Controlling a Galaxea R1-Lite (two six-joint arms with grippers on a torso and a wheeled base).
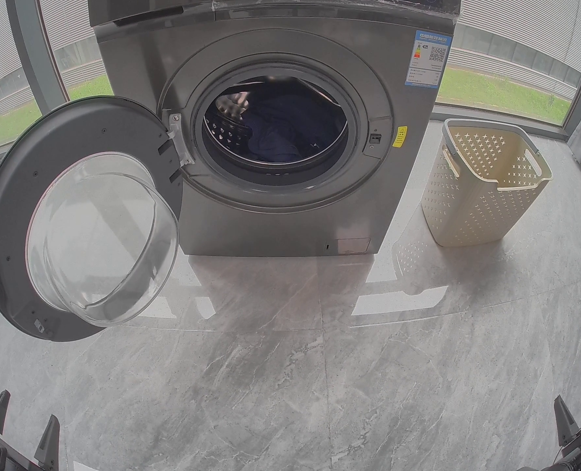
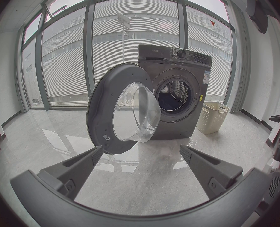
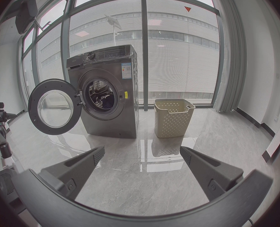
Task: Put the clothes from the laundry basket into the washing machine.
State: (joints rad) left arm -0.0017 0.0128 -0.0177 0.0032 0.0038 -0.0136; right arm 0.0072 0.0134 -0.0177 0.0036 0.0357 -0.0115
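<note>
I am holding my left tool (image 1: 27,408) wide open and empty at seven o'clock, low over the grey marbled floor (image 1: 303,374). At nine o'clock the round grey door with its clear bowl window (image 1: 81,224) is hanging open. At twelve the grey front-loading washing machine (image 1: 271,34) is showing dark blue clothes (image 1: 284,132) lying in its drum. At two o'clock the cream perforated plastic laundry basket (image 1: 483,184) is standing near the machine. Its bottom is hidden, and I am making out no cloth inside. Any garment, I judge, is going to be soft, light and limp, best pinched at a raised fold. My right tool (image 1: 577,388), at five o'clock, is gaping empty too.
</note>
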